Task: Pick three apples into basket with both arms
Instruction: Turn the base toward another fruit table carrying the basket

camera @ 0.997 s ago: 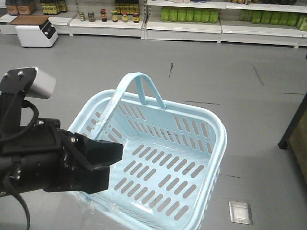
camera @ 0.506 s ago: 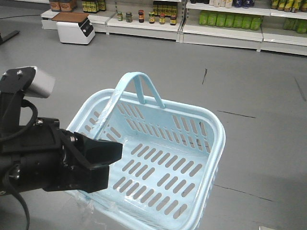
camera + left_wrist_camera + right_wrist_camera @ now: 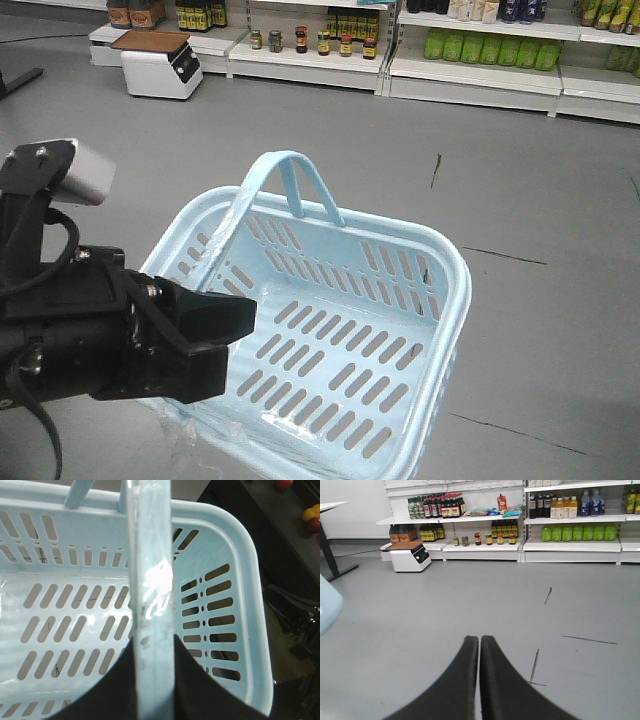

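**front view.** the left gripper [image 3: 236, 342], black and chunky, enters from the lower left and is clamped on the basket [image 3: 440, 300], its two fingers closed on the lower end of the hoop handle [image 3: 290, 165]. the basket is pale blue with slotted walls and base. it hangs above the grey floor [image 3: 560, 180], tilted so that its open mouth faces the camera. a scrap of clear film [image 3: 195, 435] hangs at its near left corner, just under the gripper. a silver-grey cylinder [image 3: 85, 170] sits on top of the left arm [image 3: 60, 340]. white shelves [image 3: 470, 75] of jars and green bottles line the far wall, and a white box with a brown top [image 3: 160, 65] stands near their left end.

**left wrist view.** the handle strip runs straight up between the two black fingers [image 3: 100, 695], which touch it on both sides. beyond the basket's right rim, a dark red round fruit [image 3: 314, 525] lies touching a yellow fruit [image 3: 310, 514] on a dark surface [image 3: 280, 535], well apart from the basket. both are too small to identify further.

**right wrist view.** the right gripper [image 3: 479, 642] points out over the floor with its fingers pressed together, only a thin seam between them. a pale blue corner of the basket shows at the left edge.
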